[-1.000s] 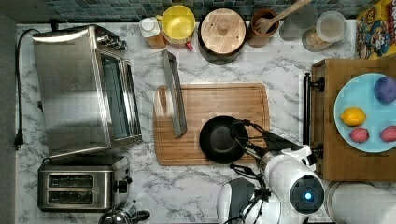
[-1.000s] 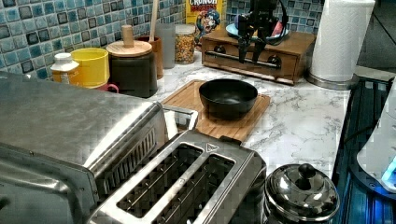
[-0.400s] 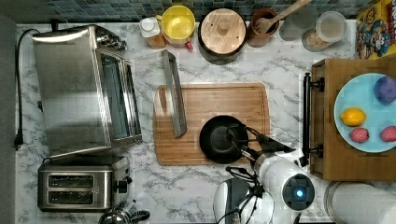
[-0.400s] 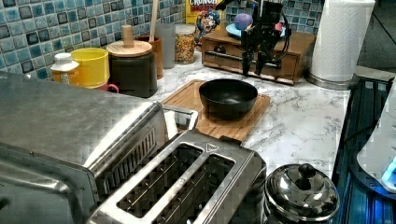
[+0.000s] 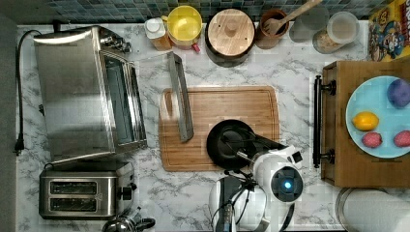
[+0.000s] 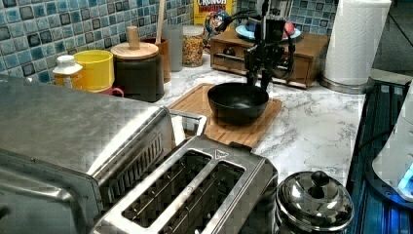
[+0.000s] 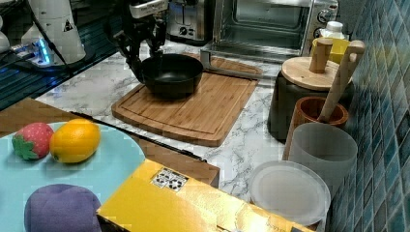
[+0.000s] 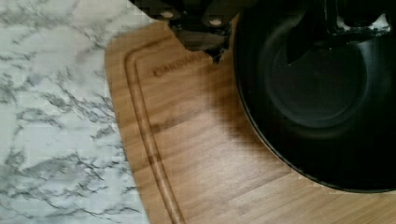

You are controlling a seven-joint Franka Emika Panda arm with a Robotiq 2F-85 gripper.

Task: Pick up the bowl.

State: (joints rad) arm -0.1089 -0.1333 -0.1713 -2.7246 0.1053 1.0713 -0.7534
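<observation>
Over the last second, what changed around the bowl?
The tool came down to the bowl's rim, one finger inside and one outside. It has not closed on it. The bowl stayed on the cutting board.

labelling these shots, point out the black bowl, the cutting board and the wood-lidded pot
bowl [image 5: 227,145], top view, inner floor
cutting board [image 5: 227,104], top view, bare wood
pot [image 6: 139,73], left view, dark side wall

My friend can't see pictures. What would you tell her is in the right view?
A robot gripper hangs open over the left rim of a black bowl sitting on a wooden cutting board on a marble counter. A blue plate of toy fruit sits in front; a toaster oven stands behind.
</observation>
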